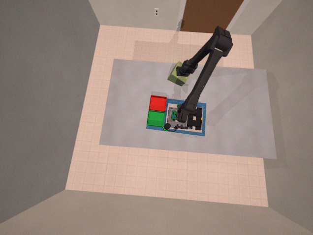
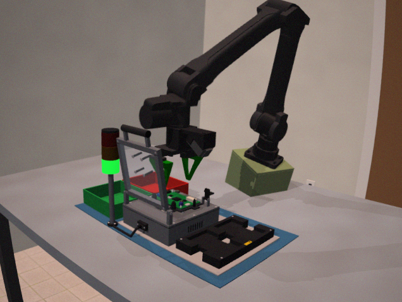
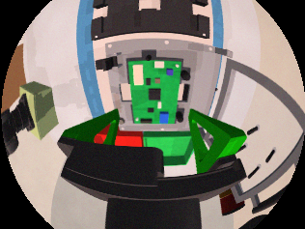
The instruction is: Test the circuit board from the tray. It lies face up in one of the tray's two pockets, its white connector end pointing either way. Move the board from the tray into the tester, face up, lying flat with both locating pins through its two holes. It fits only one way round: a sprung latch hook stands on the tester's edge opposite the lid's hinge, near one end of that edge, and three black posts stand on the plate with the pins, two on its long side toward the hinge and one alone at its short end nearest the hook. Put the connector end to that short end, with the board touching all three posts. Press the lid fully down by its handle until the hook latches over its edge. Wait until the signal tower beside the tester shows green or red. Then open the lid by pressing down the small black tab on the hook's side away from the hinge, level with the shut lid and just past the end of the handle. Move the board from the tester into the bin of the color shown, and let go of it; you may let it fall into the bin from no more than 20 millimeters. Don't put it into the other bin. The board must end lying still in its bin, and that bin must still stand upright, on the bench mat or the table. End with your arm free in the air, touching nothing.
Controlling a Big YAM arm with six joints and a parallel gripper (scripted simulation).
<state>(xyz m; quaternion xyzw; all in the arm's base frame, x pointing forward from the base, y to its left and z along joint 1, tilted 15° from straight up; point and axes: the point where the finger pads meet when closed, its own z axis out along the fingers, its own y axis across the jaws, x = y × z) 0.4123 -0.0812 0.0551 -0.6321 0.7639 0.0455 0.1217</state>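
The green circuit board (image 2: 180,199) (image 3: 153,93) (image 1: 173,115) lies face up on the grey tester's plate (image 2: 181,220). The tester's clear lid (image 2: 140,158) (image 3: 257,122) stands open, its black handle (image 2: 134,130) at the top. The signal tower (image 2: 110,165) (image 1: 166,127) beside the tester glows green. My gripper (image 2: 178,172) (image 3: 153,112) is open and empty, its green fingers hanging a short way above the board, beside the raised lid. The green bin (image 2: 97,194) (image 1: 155,118) and the red bin (image 2: 177,186) (image 1: 157,102) stand side by side behind the tester.
The empty black tray (image 2: 227,241) (image 3: 151,9) (image 1: 196,120) lies on the blue mat (image 2: 276,243) in front of the tester. The latch hook (image 2: 206,194) stands on the tester's edge near the board's connector end. The arm's olive base block (image 2: 260,177) sits at the back right.
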